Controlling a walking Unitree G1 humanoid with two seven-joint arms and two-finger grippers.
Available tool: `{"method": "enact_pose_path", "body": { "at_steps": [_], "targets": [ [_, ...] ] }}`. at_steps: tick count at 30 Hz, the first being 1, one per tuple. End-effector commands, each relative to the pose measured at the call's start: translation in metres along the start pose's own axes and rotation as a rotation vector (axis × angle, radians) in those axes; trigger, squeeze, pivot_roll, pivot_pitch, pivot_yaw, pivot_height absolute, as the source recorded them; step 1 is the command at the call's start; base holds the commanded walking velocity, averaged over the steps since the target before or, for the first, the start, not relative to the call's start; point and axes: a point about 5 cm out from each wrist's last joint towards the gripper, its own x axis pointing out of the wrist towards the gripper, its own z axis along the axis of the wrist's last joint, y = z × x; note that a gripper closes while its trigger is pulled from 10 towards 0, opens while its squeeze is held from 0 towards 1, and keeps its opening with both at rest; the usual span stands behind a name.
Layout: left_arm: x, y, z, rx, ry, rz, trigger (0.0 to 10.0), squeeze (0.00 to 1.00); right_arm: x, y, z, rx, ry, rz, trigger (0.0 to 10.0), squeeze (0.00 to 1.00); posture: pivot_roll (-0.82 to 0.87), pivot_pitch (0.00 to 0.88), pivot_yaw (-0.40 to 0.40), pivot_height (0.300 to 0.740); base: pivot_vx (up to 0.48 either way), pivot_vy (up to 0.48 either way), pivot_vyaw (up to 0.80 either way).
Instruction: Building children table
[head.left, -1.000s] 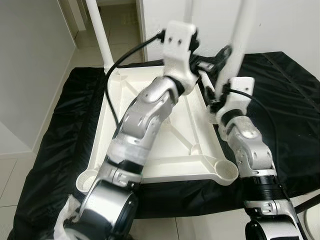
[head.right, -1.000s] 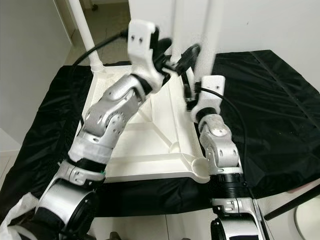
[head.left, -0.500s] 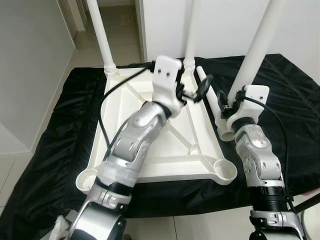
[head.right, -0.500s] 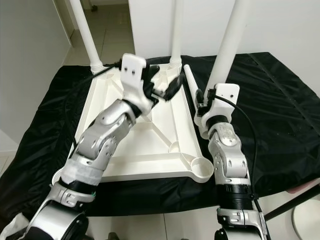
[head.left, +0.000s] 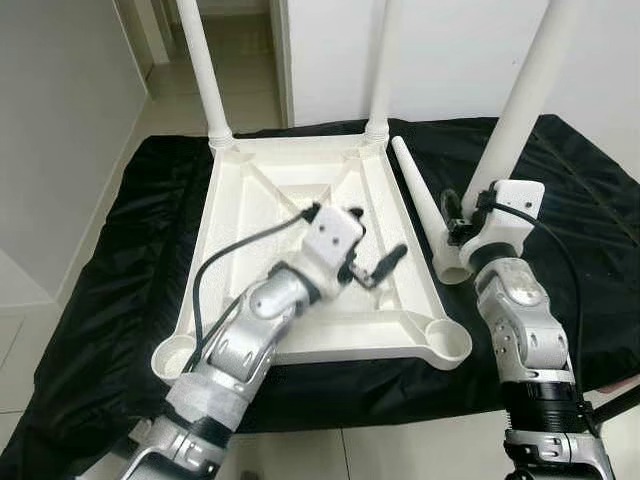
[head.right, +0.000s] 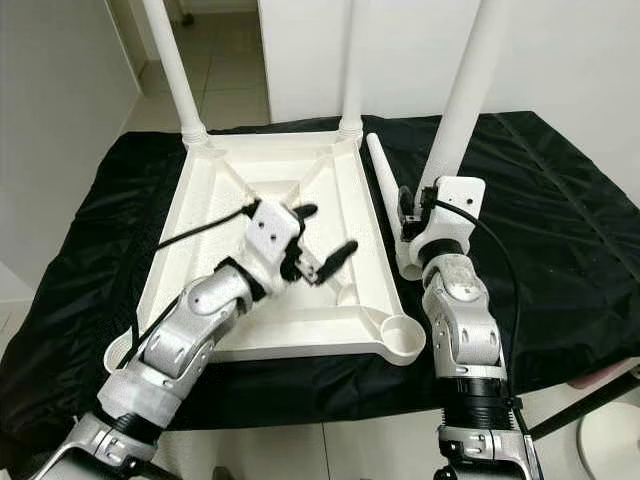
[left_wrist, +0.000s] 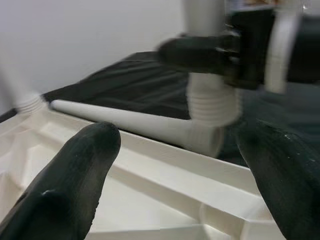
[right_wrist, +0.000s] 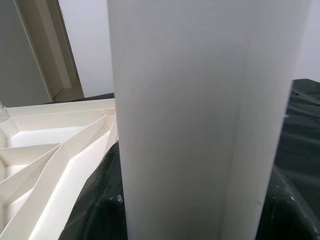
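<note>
Left eye view: the left gripper (head.left: 378, 268) has dropped from up near the far legs a second ago to hover low over the upturned table top (head.left: 250, 215), its two black fingers spread apart and empty. That reads as a retreat after helping with a leg, leaving the next fitting to the other arm. The right gripper (head.left: 452, 218) is clenched around the third leg (head.left: 520, 110), which it keeps standing almost upright just off the top's right edge, threaded end (left_wrist: 210, 107) down on the black cloth (head.left: 120, 260). Two legs (head.left: 208, 70) already stand in the far corner sockets; a fourth leg (head.left: 415, 190) lies on the cloth beside the right rim. The near right socket (head.left: 447, 343) is open, so the held leg likely belongs there or in the near left one.
</note>
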Motion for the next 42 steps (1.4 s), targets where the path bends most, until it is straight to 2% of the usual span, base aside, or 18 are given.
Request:
{"method": "enact_pose_path", "body": {
  "at_steps": [1,2,3,5,6,9,11,15,24,27,29,33,37,38,42],
  "targets": [
    [-0.003,-0.006,-0.006,0.032,0.026,-0.049,10.0,0.0,-0.001,-0.003,0.005,-0.013,-0.028,-0.003,10.0,0.0,-0.1,0.0,0.016,0.74,0.0,0.0,0.0],
    [-0.005,-0.008,-0.017,0.082,0.083,-0.068,10.0,0.0,-0.002,-0.004,0.005,-0.018,-0.025,-0.005,10.0,0.0,-0.1,0.0,0.016,0.74,0.0,0.0,0.0],
    [-0.005,-0.008,-0.017,0.082,0.083,-0.068,10.0,0.0,-0.002,-0.004,0.005,-0.018,-0.025,-0.005,10.0,0.0,-0.1,0.0,0.016,0.74,0.0,0.0,0.0],
    [-0.01,-0.012,-0.037,0.151,0.183,-0.11,10.0,0.0,-0.002,-0.006,0.004,-0.024,-0.02,-0.01,10.0,0.0,-0.1,0.0,0.016,0.74,0.0,0.0,0.0],
    [-0.01,-0.012,-0.037,0.151,0.183,-0.11,10.0,0.0,-0.002,-0.006,0.004,-0.024,-0.02,-0.01,10.0,0.0,-0.1,0.0,0.016,0.74,0.0,0.0,0.0],
    [-0.014,-0.016,-0.056,0.209,0.282,-0.156,10.0,0.0,-0.003,-0.007,0.004,-0.028,-0.02,-0.013,10.0,0.0,-0.1,0.0,0.015,0.74,0.0,0.0,0.0],
    [-0.015,-0.016,-0.06,0.23,0.306,-0.167,10.0,0.0,-0.003,-0.007,0.004,-0.029,-0.019,-0.014,10.0,0.0,-0.11,0.0,0.016,0.74,0.0,0.0,0.0],
    [-0.014,-0.012,-0.072,0.265,0.386,-0.133,10.0,0.0,-0.002,-0.007,0.005,-0.033,-0.021,-0.016,10.0,0.0,-0.11,0.0,0.018,0.74,0.0,0.0,0.0],
    [-0.002,-0.003,-0.073,0.301,0.42,-0.061,10.0,0.0,-0.002,-0.007,0.006,-0.036,-0.023,-0.02,10.0,0.0,-0.11,0.0,0.019,0.74,0.0,0.0,0.0],
    [0.01,0.006,-0.071,0.335,0.437,0.01,10.0,0.0,-0.002,-0.008,0.006,-0.035,-0.025,-0.025,10.0,0.0,-0.11,0.0,0.023,0.74,0.0,0.0,0.0],
    [0.013,0.008,-0.071,0.342,0.439,0.029,10.0,0.0,-0.002,-0.008,0.006,-0.034,-0.026,-0.027,10.0,0.0,-0.11,0.0,0.023,0.74,0.0,0.0,0.0],
    [0.017,0.011,-0.068,0.334,0.428,0.06,10.0,0.0,-0.002,-0.008,0.006,-0.033,-0.027,-0.029,10.0,0.0,-0.12,0.0,0.025,0.74,0.0,0.0,0.0],
    [0.028,0.021,-0.058,0.331,0.401,0.129,10.0,0.0,-0.004,-0.008,0.005,-0.031,-0.025,-0.036,10.0,0.0,-0.12,0.0,0.029,0.74,0.0,0.0,0.0],
    [0.035,0.028,-0.052,0.331,0.391,0.168,10.0,0.0,-0.004,-0.008,0.005,-0.03,-0.023,-0.041,10.0,0.0,-0.12,0.0,0.029,0.74,0.0,0.0,0.0],
    [0.037,0.031,-0.051,0.331,0.391,0.176,10.0,0.0,-0.004,-0.008,0.005,-0.03,-0.023,-0.042,10.0,0.0,-0.12,0.0,0.035,0.74,0.0,0.0,0.0]
  ]
}}
